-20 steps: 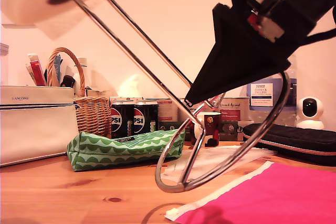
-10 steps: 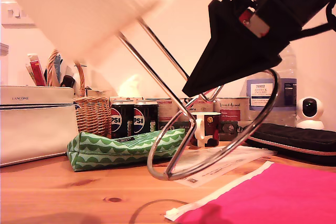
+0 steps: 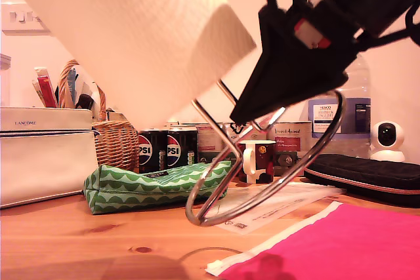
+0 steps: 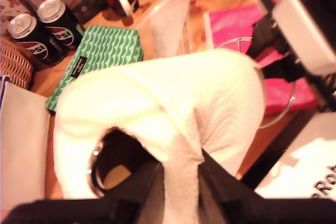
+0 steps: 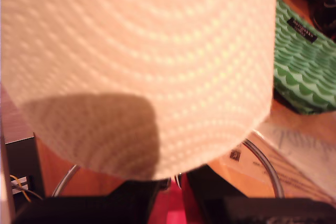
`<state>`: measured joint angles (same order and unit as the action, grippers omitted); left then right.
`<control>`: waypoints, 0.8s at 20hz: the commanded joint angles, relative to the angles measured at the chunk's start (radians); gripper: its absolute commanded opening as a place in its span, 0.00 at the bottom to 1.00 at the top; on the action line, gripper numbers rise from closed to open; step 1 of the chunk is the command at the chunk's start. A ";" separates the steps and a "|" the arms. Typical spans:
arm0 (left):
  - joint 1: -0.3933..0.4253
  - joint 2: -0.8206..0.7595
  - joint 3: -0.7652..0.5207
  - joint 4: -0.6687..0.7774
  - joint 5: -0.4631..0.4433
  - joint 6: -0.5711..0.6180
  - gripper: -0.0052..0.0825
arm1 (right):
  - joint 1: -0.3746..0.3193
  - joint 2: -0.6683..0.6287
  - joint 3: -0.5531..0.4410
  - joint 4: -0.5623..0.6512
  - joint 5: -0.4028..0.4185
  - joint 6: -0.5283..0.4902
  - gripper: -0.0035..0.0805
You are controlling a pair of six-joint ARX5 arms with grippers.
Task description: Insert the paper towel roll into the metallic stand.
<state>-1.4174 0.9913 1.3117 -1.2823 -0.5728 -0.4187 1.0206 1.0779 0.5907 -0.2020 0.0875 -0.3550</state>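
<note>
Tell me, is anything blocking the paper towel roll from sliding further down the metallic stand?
Yes, my second gripper, closed on the upright below the roll. The paper towel roll is already on the tilted metallic stand, and bare chrome rod and my second gripper's fingers show between the roll's end and the ring base.

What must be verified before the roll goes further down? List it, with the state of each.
1. Paper towel roll threaded on the metallic stand: ok, the rods run into its lower end.
2. My first gripper holds the roll: ok, pinching its wall at the core.
3. My second gripper holds the stand: ok, closed on the upright near the base.
4. Stand upright: not ok, tilted.
5. Roll seated on the ring base: not ok, bare rod shows between them.
6. Mug clear of the base: ok, standing apart from it.
</note>
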 commanded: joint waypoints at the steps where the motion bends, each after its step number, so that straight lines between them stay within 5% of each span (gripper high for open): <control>1: 0.068 0.041 -0.024 -0.017 -0.003 0.071 0.03 | -0.002 -0.021 0.013 0.015 -0.005 0.048 0.03; 5: 0.195 0.050 -0.024 0.114 0.132 0.306 0.03 | -0.002 -0.032 0.013 0.045 -0.007 0.072 0.03; 16: 0.576 0.130 -0.024 0.271 0.518 0.710 0.03 | -0.010 -0.108 0.012 0.047 0.001 0.111 0.03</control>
<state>-0.8703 1.0622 1.3132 -1.0252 -0.0242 0.2466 0.9951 1.0119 0.5842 -0.2226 0.1135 -0.2577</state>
